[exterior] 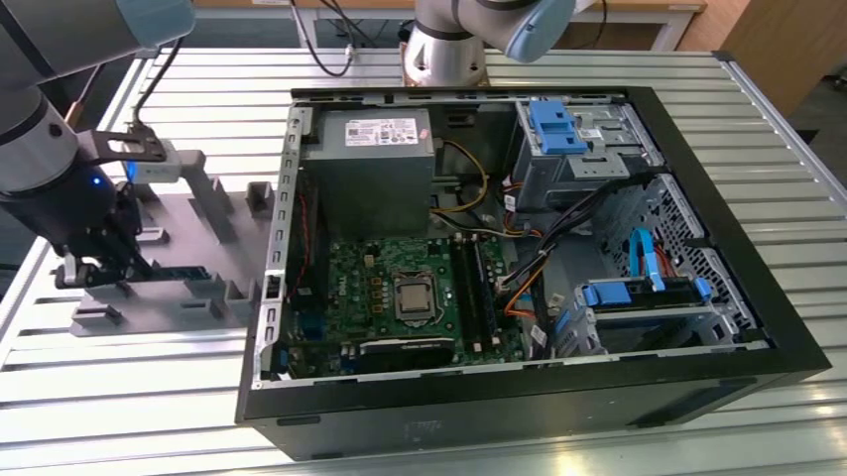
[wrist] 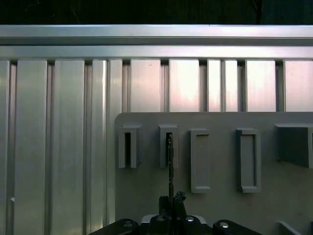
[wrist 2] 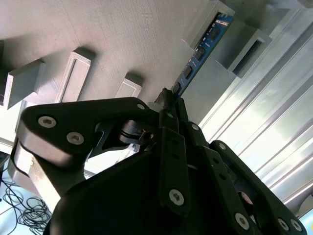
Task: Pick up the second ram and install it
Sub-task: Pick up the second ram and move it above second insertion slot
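Currently the gripper (wrist 2: 168,98) is closed on the middle of the second ram (wrist 2: 200,49). The strip sits between two raised blocks of the grey fixture (exterior: 198,198), which lies on the slatted table (exterior: 133,397) at the exterior view's left, just beside the computer case (exterior: 530,397).

The main risk is judged to be leverage. With the hold at the middle only, the long thin board could tilt or slip in the fingers, and a pull that is not in line with the slot could scrape it against the block walls or drag the fixture along.

The first wrist view shows the strip edge-on and straight, with neighbouring blocks close on both sides, so sideways room is slight. Room above the fixture looks free.

The case's raised metal wall (exterior: 281,228) stands between the fixture and the motherboard (exterior: 384,288). The memory slots (exterior: 470,288) have loose cables (exterior: 523,278) just to the exterior view's right, which could snag the board.
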`<state>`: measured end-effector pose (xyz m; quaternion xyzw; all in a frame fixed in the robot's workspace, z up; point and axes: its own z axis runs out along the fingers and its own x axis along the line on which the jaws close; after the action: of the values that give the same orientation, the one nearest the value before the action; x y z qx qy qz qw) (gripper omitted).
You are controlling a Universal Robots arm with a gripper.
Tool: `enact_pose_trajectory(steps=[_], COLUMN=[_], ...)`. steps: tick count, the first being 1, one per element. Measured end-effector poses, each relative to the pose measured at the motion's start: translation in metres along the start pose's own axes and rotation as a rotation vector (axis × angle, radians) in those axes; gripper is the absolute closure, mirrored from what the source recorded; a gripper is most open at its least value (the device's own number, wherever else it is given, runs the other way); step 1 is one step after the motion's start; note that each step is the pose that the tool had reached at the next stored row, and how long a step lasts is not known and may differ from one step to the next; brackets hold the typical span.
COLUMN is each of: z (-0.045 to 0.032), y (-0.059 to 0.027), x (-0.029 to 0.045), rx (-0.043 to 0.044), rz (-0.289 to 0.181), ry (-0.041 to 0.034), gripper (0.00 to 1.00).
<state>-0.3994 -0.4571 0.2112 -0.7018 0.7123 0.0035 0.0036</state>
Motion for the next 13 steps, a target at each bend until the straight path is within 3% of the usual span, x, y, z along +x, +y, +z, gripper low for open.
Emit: enact_pose_trajectory(steps=[13], z=[-0.0036], y=[0.0000], x=[0.0000], rx=[-0.0001], rz=[0.000], ry=[0.0001], gripper=[0.86])
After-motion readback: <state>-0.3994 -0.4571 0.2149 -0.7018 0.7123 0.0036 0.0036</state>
